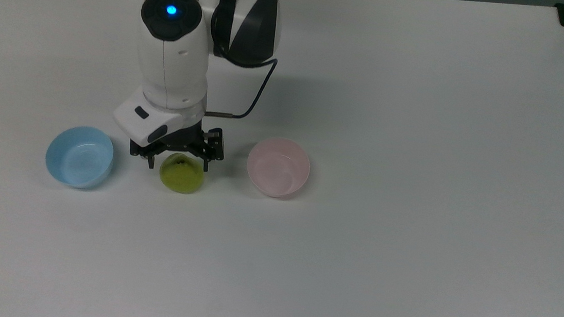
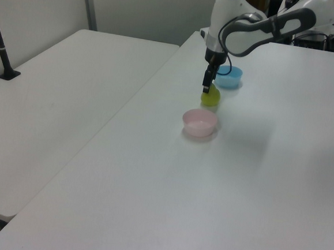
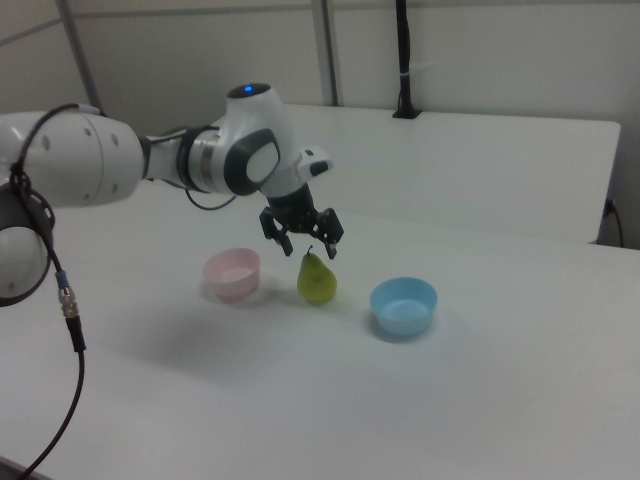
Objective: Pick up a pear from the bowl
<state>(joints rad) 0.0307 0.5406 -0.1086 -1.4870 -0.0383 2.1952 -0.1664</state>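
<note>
The yellow-green pear [image 1: 181, 173] stands upright on the white table, between the two bowls and outside both. The pale pink bowl [image 1: 278, 167] holds nothing and sits to the pear's right in the top view. My gripper [image 1: 178, 161] hangs open just above the pear, its black fingers spread to either side of the top and clear of it. In the right view the gripper [image 3: 308, 245] is a little above the pear [image 3: 317, 280], with the pink bowl [image 3: 232, 274] on the right view's left. In the left view the pear [image 2: 210, 97] stands just beyond the pink bowl [image 2: 199, 122].
A light blue bowl [image 1: 79, 156], holding nothing, sits left of the pear in the top view. The white table [image 1: 418, 140] stretches wide to the right and front. A second table [image 2: 54, 93] adjoins on the left view's left.
</note>
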